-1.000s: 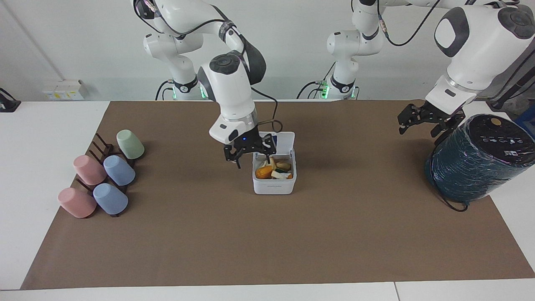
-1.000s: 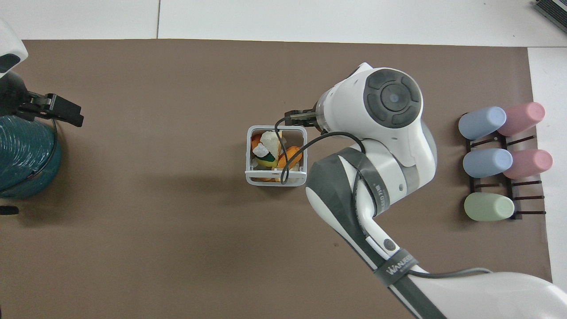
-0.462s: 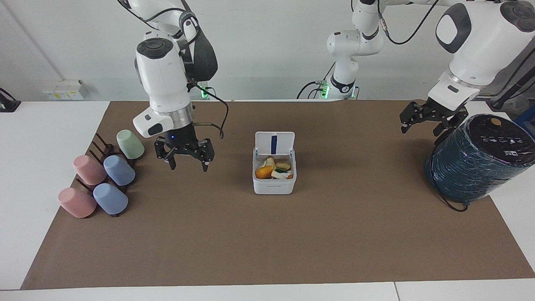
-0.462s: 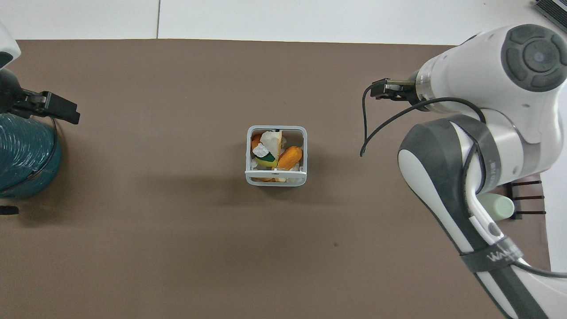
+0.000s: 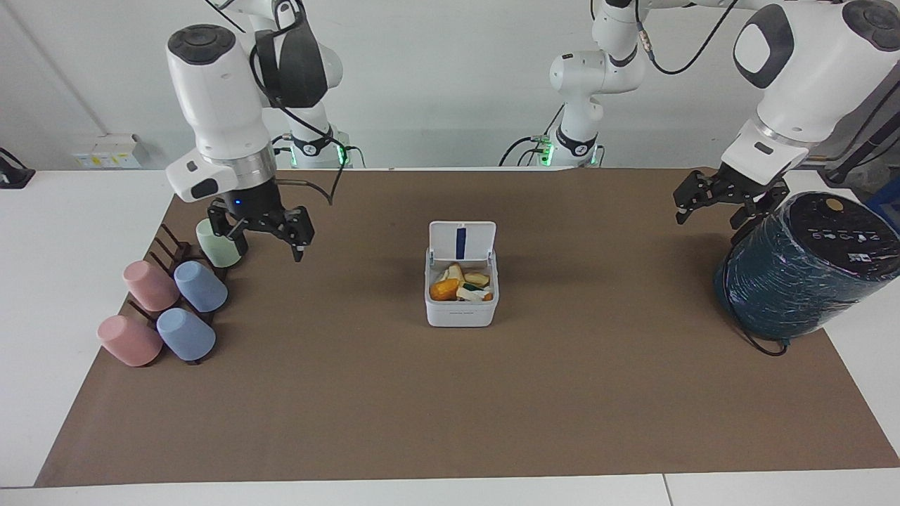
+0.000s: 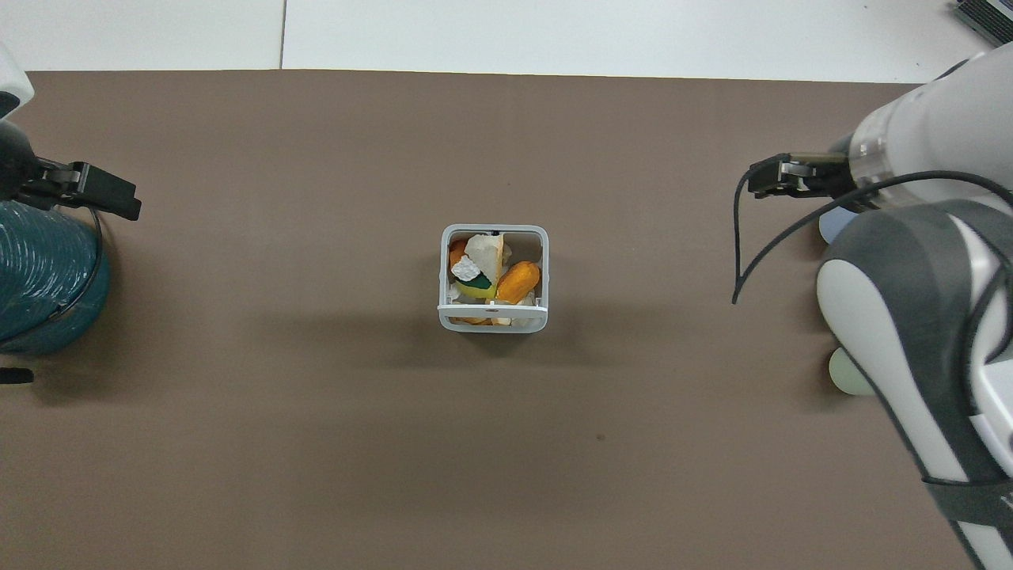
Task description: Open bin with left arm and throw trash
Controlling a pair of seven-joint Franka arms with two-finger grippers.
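Observation:
The white bin (image 5: 460, 313) stands mid-mat with its lid (image 5: 462, 241) upright and open, blue strip showing. Inside lies the trash (image 5: 447, 289): orange-yellow pieces and cream-white scraps, also seen in the overhead view (image 6: 518, 281) within the bin's rim (image 6: 492, 321). My right gripper (image 5: 264, 246) hangs open and empty over the mat, beside the cup rack toward the right arm's end; it shows in the overhead view (image 6: 764, 178) too. My left gripper (image 5: 706, 214) hangs open and empty next to the teal cylinder, also in the overhead view (image 6: 119, 204).
A big dark teal cylinder (image 5: 801, 281) leans at the left arm's end of the mat. A dark rack with pastel cups (image 5: 176, 295) lies at the right arm's end; a green cup (image 5: 219, 246) is right by my right gripper. A brown mat (image 5: 450, 407) covers the table.
My right gripper has pulled away from over the bin, empty, and swung up toward the cup rack. The bin's lid stays open. The left arm has barely moved.

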